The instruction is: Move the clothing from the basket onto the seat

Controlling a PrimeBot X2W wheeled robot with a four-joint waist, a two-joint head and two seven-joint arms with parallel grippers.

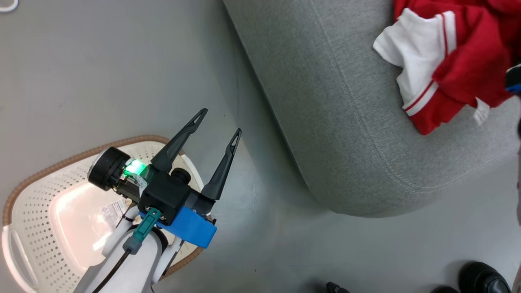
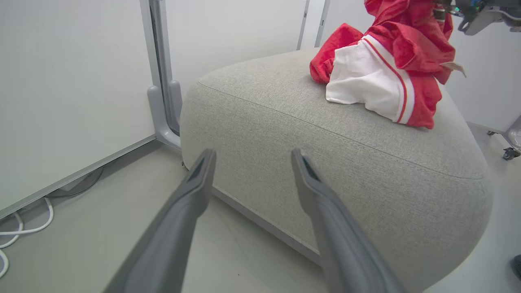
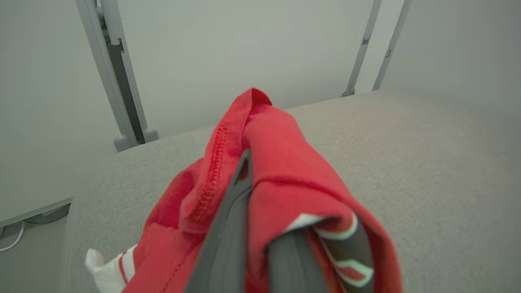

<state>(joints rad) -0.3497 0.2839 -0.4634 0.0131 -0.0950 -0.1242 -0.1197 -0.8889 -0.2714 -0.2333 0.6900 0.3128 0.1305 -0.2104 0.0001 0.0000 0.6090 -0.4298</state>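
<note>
The clothing (image 1: pixel 460 61), red with white panels and striped trim, lies bunched on the light grey seat (image 1: pixel 333 114). My right gripper (image 3: pixel 248 162) is shut on a fold of that red fabric and holds it up above the seat (image 3: pixel 407 162); cloth drapes over its fingers (image 3: pixel 228 219). In the left wrist view the clothing (image 2: pixel 382 69) rises toward the right gripper (image 2: pixel 480 12) at the top right. My left gripper (image 1: pixel 220 122) hangs open and holds nothing above the basket (image 1: pixel 61 165), which is cream-white with a brown rim. Its fingers (image 2: pixel 191 191) point at the seat's side (image 2: pixel 325 154).
The basket stands on the grey floor left of the seat, with a paper label on its bottom. A person's black shoes (image 1: pixel 484 278) are at the lower right. White cables (image 2: pixel 16 232) lie by the wall panels, beside a grey post (image 2: pixel 163 101). A caster (image 2: pixel 508 152) is right of the seat.
</note>
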